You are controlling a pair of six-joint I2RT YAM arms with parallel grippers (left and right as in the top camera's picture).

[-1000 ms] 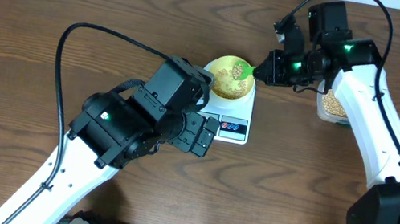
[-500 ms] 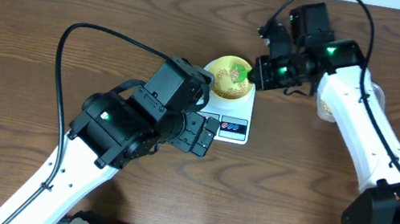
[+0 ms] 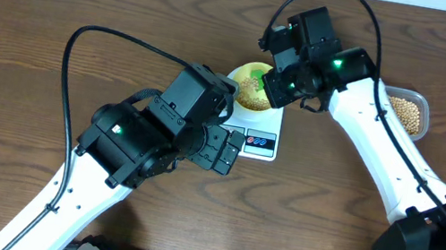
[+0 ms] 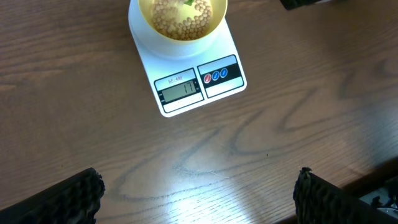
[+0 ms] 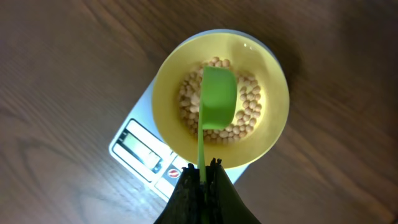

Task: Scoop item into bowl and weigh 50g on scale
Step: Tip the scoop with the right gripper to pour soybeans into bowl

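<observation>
The pale-yellow bowl (image 5: pixel 221 124) sits on the white scale (image 4: pixel 189 81) and holds a layer of tan beans (image 5: pixel 249 106). My right gripper (image 5: pixel 203 177) is shut on the thin handle of a green scoop (image 5: pixel 217 99), whose cup hangs over the beans, turned over. In the overhead view the right gripper (image 3: pixel 277 81) is just over the bowl (image 3: pixel 252 89). My left gripper (image 3: pixel 221 149) is open and empty over the table in front of the scale (image 3: pixel 258 140). The scale display shows digits in the left wrist view.
A clear plastic tub (image 3: pixel 408 112) with more beans stands at the right, behind the right arm. The left arm's black body lies across the table's left middle. A cable arcs over the left side.
My right gripper has shifted slightly left, still holding the green scoop over the bowl. The tub is uncovered in the overhead view. The left arm has not moved.
</observation>
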